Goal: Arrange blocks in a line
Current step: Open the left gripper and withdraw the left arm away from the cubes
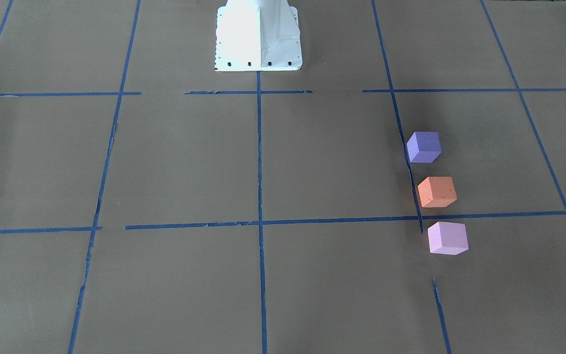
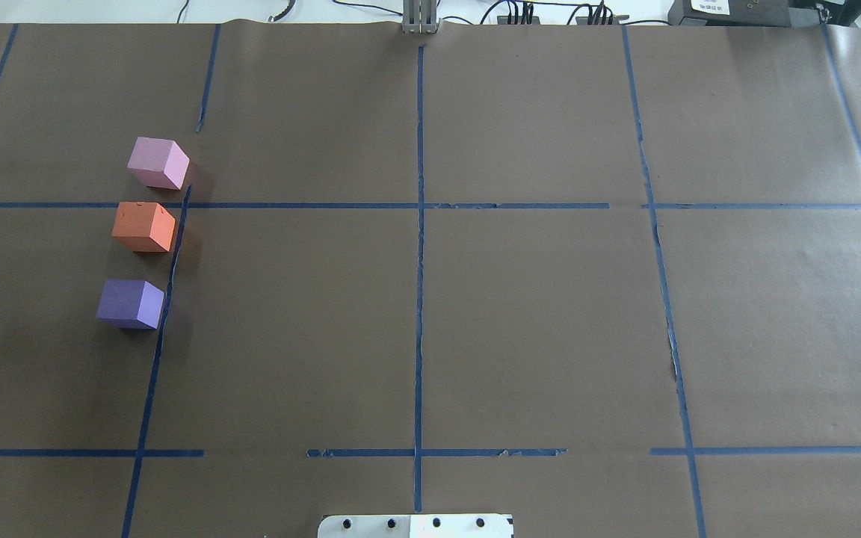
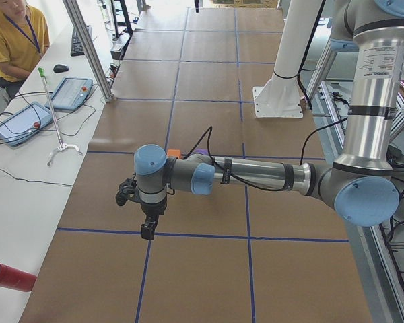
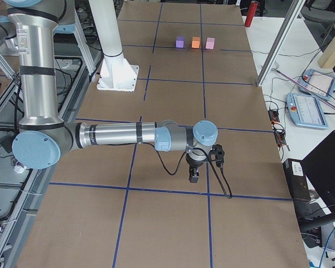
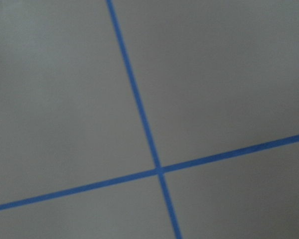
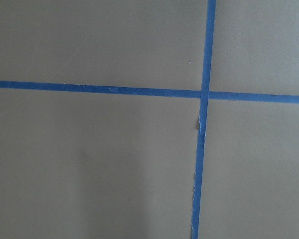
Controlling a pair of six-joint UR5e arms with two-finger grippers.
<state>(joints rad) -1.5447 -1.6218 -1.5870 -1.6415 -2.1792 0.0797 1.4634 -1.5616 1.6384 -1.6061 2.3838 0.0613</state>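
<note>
Row of three, front view: violet block (image 1: pixel 424 147), orange block (image 1: pixel 437 191), pink block (image 1: pixel 447 238) stand apart on the brown surface (image 1: pixel 189 162) beside a blue tape line (image 1: pixel 401 128), seemingly already lined up. Overhead: same row, robot's left side. Side views: left gripper (image 3: pixel 145 225) and right gripper (image 4: pixel 194 173) hang over bare paper; fingers spread or pressed together, cannot tell.

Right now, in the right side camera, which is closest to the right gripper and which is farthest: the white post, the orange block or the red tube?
1. The white post is nearest to the right gripper, up and to the left, on the robot's side.
2. The orange block is farther off, top middle of the view.
3. The red tube is farthest, at the top right.
</note>
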